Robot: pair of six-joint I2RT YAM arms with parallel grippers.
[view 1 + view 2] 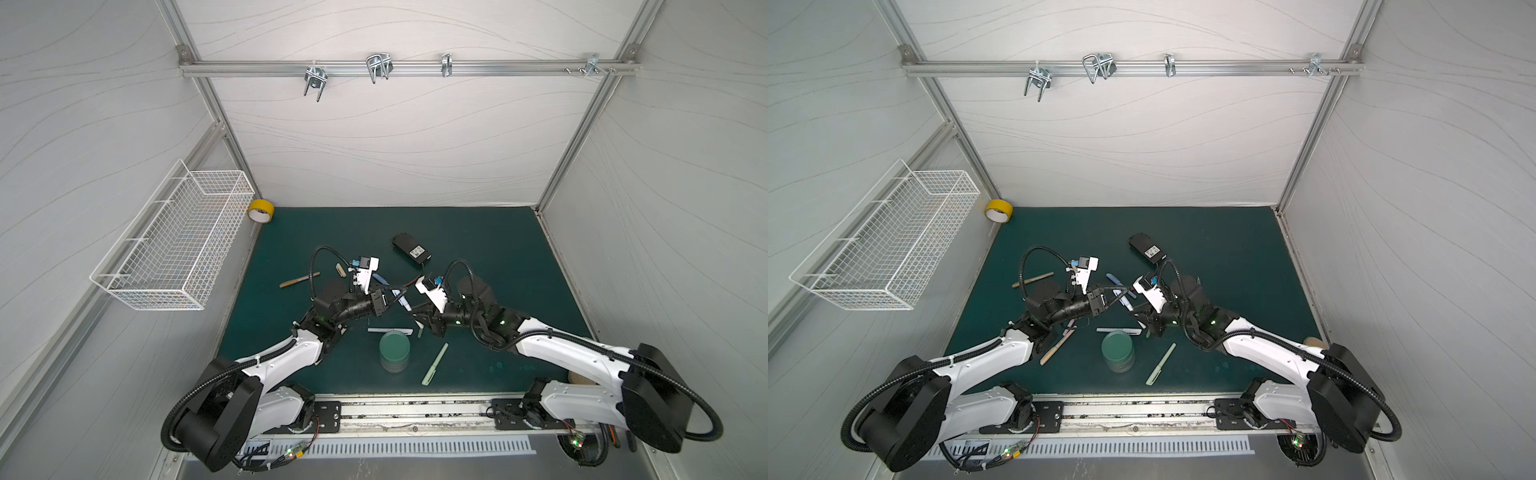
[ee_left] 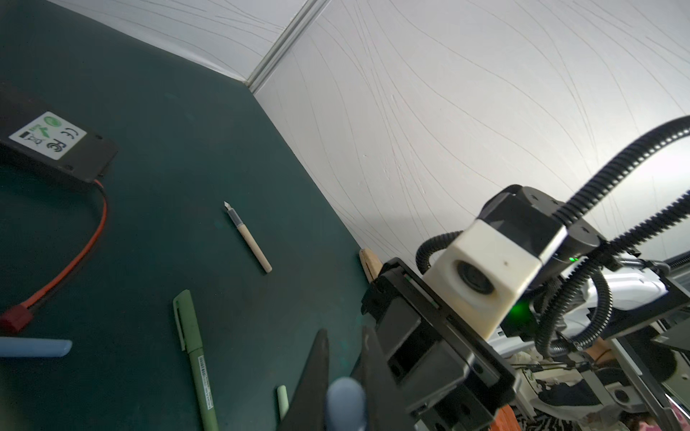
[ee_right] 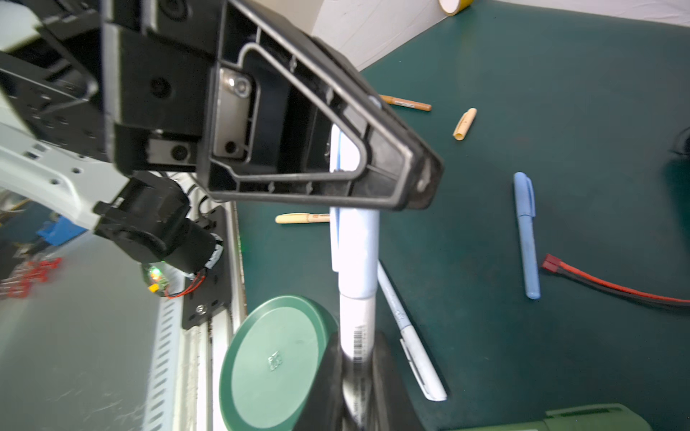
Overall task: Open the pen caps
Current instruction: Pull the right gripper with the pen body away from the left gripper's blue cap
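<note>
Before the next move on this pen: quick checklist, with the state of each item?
1. Right gripper shut on the pen barrel: ok.
2. Left gripper shut on the pen cap: ok.
3. Cap off: not ok, it sits on the barrel.
4. Grippers apart, with cap and barrel showing between them: ok.
5. Pen clear of the green container below it: cannot tell.
</note>
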